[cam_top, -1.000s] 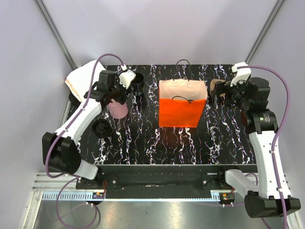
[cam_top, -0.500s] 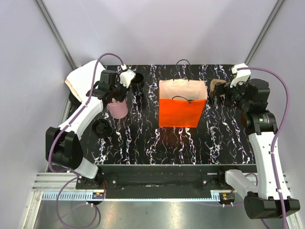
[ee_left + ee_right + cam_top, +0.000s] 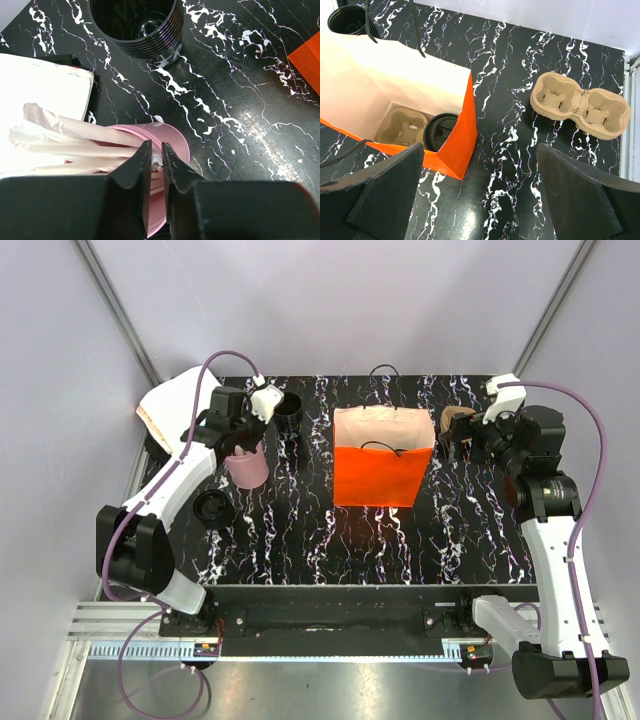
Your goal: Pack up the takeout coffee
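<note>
My left pincer [image 3: 156, 150] seems pinched on a wrapped stick [image 3: 157, 161], my right pincer [image 3: 480, 165] gapes; the coffee cup [image 3: 440, 131], in the bag, looks light, crushable, so I'd grip under its lid.

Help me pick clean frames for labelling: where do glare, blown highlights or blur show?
Top view: even light, bright glare on the metal rail. Left wrist view: white paper stack blown out, sheen on the table. Right wrist view: near fingers soft dark shapes; bag interior sharp.

No legible text, brand, label or number anywhere, faint coloured specks of print on the white paper stack [image 3: 45, 85] beside the left gripper [image 3: 156, 150], too small to read
</note>
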Robot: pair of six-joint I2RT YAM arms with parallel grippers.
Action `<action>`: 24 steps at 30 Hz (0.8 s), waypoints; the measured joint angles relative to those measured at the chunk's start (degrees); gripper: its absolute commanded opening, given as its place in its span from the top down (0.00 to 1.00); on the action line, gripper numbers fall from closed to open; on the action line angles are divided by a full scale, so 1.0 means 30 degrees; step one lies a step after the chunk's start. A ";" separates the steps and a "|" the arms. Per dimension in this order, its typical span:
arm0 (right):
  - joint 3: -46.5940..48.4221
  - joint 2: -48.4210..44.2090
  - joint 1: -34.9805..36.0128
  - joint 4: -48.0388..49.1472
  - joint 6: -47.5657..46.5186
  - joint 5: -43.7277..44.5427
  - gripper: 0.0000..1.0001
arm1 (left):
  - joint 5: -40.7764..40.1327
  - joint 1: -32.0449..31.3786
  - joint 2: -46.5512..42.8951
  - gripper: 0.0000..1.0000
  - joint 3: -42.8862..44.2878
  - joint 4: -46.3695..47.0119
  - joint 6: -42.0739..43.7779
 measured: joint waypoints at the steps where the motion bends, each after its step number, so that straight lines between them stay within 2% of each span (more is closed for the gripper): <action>1: 0.0000 0.0000 -0.0007 0.0000 0.0015 0.0000 0.00 | 0.0000 -0.0007 0.0000 0.89 0.0000 0.0000 -0.0029; 11: -0.0044 -0.0080 -0.0066 0.0007 0.0080 -0.0015 0.01 | -0.0007 0.0000 -0.0204 0.92 0.0109 -0.0153 -0.0328; 24: -0.0095 -0.0189 -0.0073 0.0022 0.0153 -0.0015 0.00 | -0.0036 0.0051 -0.3002 0.92 0.1413 -0.0663 -0.0707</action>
